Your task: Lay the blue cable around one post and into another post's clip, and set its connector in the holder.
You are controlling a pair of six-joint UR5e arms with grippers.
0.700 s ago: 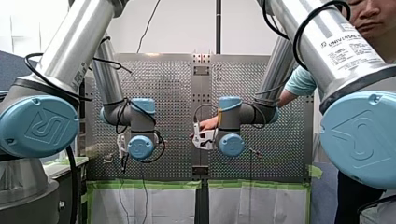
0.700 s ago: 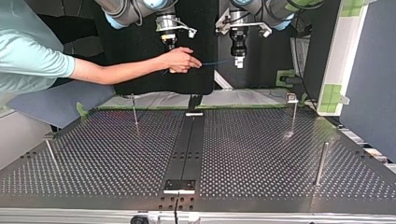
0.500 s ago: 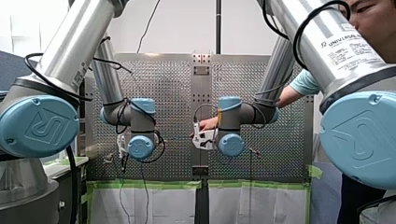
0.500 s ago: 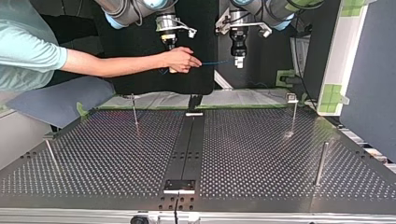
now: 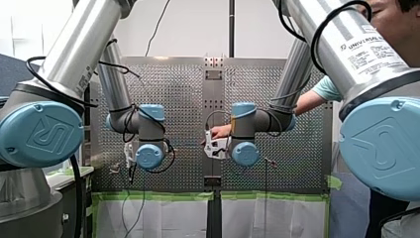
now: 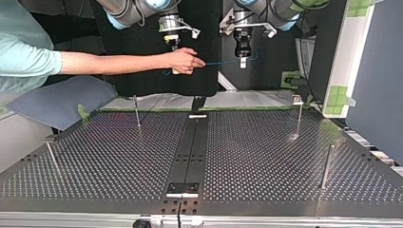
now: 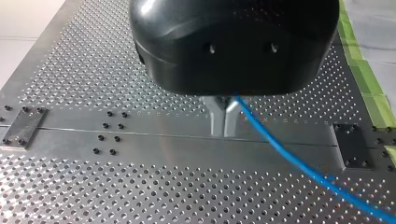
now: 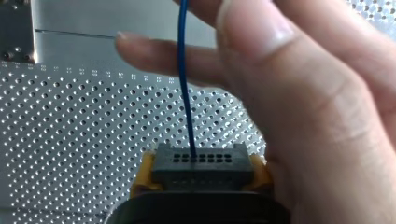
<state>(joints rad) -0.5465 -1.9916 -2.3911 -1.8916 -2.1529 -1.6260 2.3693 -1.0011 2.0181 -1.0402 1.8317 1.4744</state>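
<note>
Blue cable [image 6: 221, 62]: thin, light, limp (est.); strung in air betw. grippers | L gripper [image 7: 224, 119]: jaws narrow, nipping cable | R gripper [image 8: 201, 169]: pads [image 8: 142, 171] clamp connector [image 8: 201, 159] | Hold: connector body, not wire.

"UNIVERSAL" label on my right arm [image 5: 367, 47], fine print illegible; UR logo on blue joint cap [image 5: 42, 135].

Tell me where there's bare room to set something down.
Free: at the top view's left, the table between far post, near post and centre rail; at its right, between rail, clip post and thick post. Crowded: beyond the far edge, where a person's hand holds the blue cable between my right gripper and my left gripper.
</note>
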